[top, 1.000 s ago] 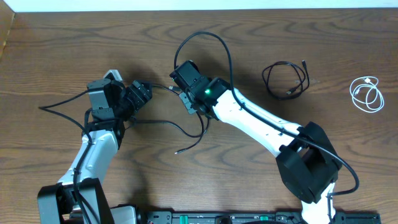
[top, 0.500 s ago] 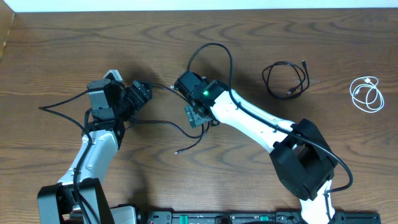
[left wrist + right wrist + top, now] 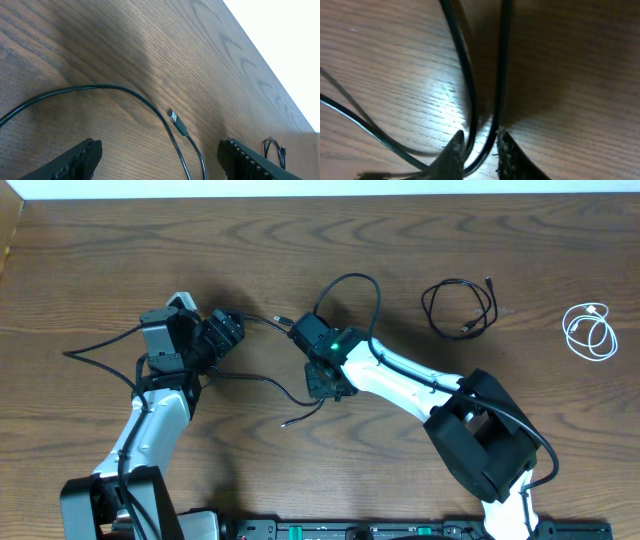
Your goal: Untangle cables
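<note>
A long black cable (image 3: 350,280) lies at the table's middle, with a plug (image 3: 283,318) and a loose end (image 3: 287,422). My right gripper (image 3: 326,384) points down onto it. In the right wrist view its fingertips (image 3: 454,150) stand nearly together, with two strands of the black cable (image 3: 470,107) between them. My left gripper (image 3: 228,332) is open; in the left wrist view the cable (image 3: 131,95) and its plug (image 3: 175,120) run between the wide-apart fingers (image 3: 75,159). Apart at the right lie a coiled black cable (image 3: 460,308) and a white cable (image 3: 590,330).
The table's pale back edge (image 3: 320,188) runs along the top. The arms' own thicker black wires (image 3: 100,345) trail left of the left arm and along the right arm. A black rail (image 3: 350,530) sits at the front edge.
My right gripper moved from beside the plug toward the front, came down over the cable and is closing on its strands. The loop of the right arm's own wire shifted right. The left arm stayed still.
</note>
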You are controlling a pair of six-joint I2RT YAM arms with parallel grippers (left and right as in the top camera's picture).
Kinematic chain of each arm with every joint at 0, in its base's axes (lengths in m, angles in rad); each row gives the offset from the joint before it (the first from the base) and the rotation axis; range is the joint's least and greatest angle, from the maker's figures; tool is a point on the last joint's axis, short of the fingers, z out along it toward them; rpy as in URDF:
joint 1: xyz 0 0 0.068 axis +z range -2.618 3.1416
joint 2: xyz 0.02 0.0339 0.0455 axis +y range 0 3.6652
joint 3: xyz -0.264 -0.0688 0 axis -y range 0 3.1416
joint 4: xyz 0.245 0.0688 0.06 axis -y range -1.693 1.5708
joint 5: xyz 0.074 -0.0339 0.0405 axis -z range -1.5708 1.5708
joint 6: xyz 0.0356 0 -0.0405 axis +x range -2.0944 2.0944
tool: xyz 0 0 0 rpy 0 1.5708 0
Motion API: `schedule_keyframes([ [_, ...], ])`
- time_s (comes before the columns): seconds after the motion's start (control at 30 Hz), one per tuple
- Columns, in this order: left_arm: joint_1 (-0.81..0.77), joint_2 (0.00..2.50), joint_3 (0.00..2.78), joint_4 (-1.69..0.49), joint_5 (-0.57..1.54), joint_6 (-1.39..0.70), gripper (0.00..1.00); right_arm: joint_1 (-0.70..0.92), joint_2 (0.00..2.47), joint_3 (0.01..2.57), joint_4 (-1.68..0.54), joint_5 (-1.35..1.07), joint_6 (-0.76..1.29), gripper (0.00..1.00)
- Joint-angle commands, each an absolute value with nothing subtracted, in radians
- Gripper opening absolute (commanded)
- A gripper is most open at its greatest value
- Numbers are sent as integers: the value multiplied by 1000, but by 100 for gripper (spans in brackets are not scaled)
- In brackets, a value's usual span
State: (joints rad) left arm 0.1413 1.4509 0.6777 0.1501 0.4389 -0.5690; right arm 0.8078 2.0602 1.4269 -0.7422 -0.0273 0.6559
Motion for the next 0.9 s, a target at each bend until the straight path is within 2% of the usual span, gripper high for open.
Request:
schedule_keyframes([
  [0.0, 146, 1451, 696, 151, 426, -558, 79, 787, 2067, 1415, -740, -33, 729, 10],
  [0.07, 146, 1451, 696, 151, 426, -558, 79, 785, 2067, 1413, -735, -33, 729, 11],
  [0.23, 146, 1451, 696, 151, 426, -558, 79, 788, 2067, 1412, -725, -33, 729, 27],
  [0.87, 146, 1451, 696, 151, 426, -558, 79, 797, 2069, 1411, -687, -25, 729, 33],
])
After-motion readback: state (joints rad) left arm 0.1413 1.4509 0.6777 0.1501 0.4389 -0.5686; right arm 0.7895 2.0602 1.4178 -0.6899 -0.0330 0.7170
